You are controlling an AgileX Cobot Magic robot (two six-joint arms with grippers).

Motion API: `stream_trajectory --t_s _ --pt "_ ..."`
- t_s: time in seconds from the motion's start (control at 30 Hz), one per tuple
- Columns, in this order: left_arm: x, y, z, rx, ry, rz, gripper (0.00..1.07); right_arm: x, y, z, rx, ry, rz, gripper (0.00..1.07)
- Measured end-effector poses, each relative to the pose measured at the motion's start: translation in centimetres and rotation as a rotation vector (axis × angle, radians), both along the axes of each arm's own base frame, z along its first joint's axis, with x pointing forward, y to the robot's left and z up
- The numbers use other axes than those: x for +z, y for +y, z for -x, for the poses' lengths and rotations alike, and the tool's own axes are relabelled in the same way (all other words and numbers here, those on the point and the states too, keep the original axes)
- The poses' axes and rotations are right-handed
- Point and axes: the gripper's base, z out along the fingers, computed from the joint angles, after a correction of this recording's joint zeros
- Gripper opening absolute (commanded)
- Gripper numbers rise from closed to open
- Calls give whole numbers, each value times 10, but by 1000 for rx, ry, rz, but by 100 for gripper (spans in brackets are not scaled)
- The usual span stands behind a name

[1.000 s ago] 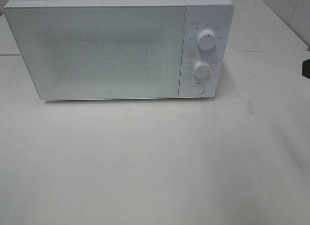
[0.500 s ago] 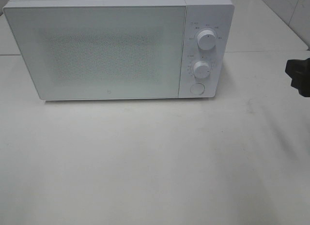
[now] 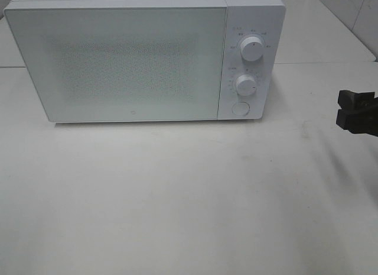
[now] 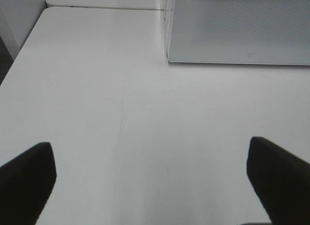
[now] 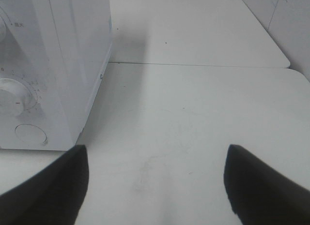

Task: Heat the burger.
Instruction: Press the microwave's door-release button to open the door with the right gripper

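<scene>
**Microwave closed, no burger in sight, both grippers empty**

We cannot find the burger in any view: the white table (image 3: 177,198) in front of the microwave (image 3: 136,56) is bare, and its door (image 3: 118,62) is shut, with a pale dotted panel that shows nothing behind it. So we cannot tell whether the burger is already inside or has yet to be brought, and we can say nothing of how it looks. The upper knob (image 3: 252,48), the lower knob (image 3: 245,84) and the round button (image 3: 240,108) stand untouched by either arm, so in our judgement the heating itself is still to be set. The right gripper (image 3: 348,109) hangs at the right edge, near the controls' side, jaws apart and holding nothing. The left gripper (image 4: 150,181) is spread wide over the table near the microwave's left corner, also empty.
</scene>
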Motion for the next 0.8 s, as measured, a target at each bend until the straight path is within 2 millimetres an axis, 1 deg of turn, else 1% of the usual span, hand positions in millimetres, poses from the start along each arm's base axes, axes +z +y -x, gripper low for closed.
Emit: stream_trajectory --t_s 0.07,0.1,0.13,0.2,0.23,0.27,0.33,0.4,0.43,0.47,0.53,0.57,0.63,0.67,0.7,0.73,0.77,0.8 --pt "0 0 0 0 0 0 100 -2 2 -1 2 -3 0 75" --pt "0 0 0 0 0 0 100 -5 8 -3 11 -10 6 75" --pt "0 0 0 0 0 0 100 -5 8 -3 11 -10 6 75" --pt "0 0 0 0 0 0 100 -13 19 -6 28 -14 28 75" --pt "0 0 0 0 0 0 100 -13 19 -6 28 -14 28 75" --pt "0 0 0 0 0 0 100 -18 25 -7 27 -17 42 75" --pt "0 0 0 0 0 0 100 -20 28 -8 24 -18 49 75" --pt "0 0 0 0 0 0 100 -28 37 -7 1 -21 58 75" --pt "0 0 0 0 0 0 100 -28 37 -7 1 -21 58 75" --pt "0 0 0 0 0 0 100 -32 44 -6 -1 -19 64 75" --pt "0 0 0 0 0 0 100 -33 46 -6 -4 -24 68 75" --pt "0 0 0 0 0 0 100 -36 54 -5 -10 -25 68 75" --pt "0 0 0 0 0 0 100 -36 57 -6 -16 -31 68 75" --pt "0 0 0 0 0 0 100 -38 65 -7 -11 -35 67 75" --pt "0 0 0 0 0 0 100 -38 65 -7 -11 -35 67 75" --pt "0 0 0 0 0 0 100 -38 69 -8 -11 -37 63 75" --pt "0 0 0 0 0 0 100 -39 77 -10 -10 -40 59 75" --pt "0 0 0 0 0 0 100 -39 77 -10 -10 -40 59 75"
